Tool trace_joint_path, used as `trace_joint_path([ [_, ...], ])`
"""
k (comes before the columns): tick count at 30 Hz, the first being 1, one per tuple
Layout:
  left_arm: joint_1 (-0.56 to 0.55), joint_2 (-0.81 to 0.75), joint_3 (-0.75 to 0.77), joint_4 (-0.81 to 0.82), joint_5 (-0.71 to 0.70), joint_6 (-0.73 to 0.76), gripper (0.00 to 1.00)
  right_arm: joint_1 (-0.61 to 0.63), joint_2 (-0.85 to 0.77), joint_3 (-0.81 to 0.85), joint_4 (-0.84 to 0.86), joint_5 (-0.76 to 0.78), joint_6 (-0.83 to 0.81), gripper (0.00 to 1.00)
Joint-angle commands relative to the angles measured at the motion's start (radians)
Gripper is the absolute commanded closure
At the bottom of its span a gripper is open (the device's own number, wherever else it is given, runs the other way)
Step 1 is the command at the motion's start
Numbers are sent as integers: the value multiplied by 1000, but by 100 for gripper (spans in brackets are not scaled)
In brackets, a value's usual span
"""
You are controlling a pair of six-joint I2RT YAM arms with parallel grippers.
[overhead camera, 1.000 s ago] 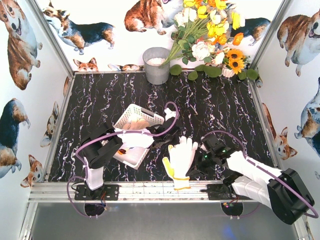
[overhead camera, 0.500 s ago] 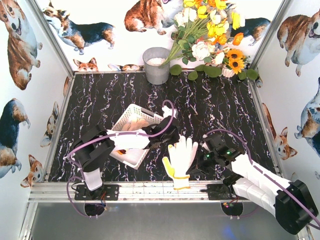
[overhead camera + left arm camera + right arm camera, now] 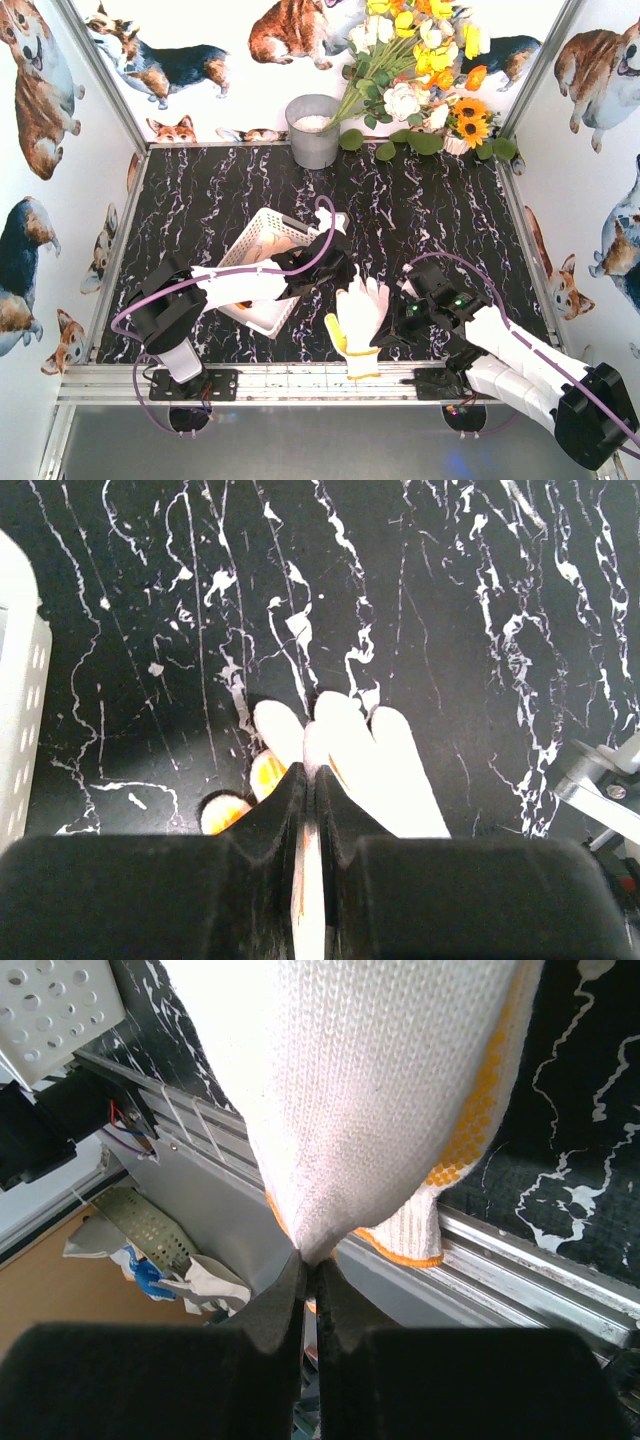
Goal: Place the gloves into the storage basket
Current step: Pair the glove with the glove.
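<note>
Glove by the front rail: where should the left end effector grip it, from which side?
The fingertip end of the glove, from above on the basket side. It lies spread, fingers pointing away from the rail, and the right end effector pinches its right edge. The left end effector hangs shut by those fingertips.

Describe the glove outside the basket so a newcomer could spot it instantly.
On the black marble table, find the white storage basket left of centre. Just right of it, by the near rail, is the glove: white knit, spread fingers, yellow-trimmed cuff, outside the basket.
</note>
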Motion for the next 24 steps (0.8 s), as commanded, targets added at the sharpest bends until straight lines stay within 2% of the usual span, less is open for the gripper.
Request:
trace_joint_path([
  [1, 8, -25, -30, -11, -21, -17, 100, 23, -12, 44, -5, -11, 9, 100],
  [10, 6, -25, -72, 4, -11, -43, 100, 57, -23, 22, -2, 4, 34, 100],
  [24, 4, -67, -67, -68, -36, -63, 100, 79, -25, -27, 39, -4, 63, 100],
])
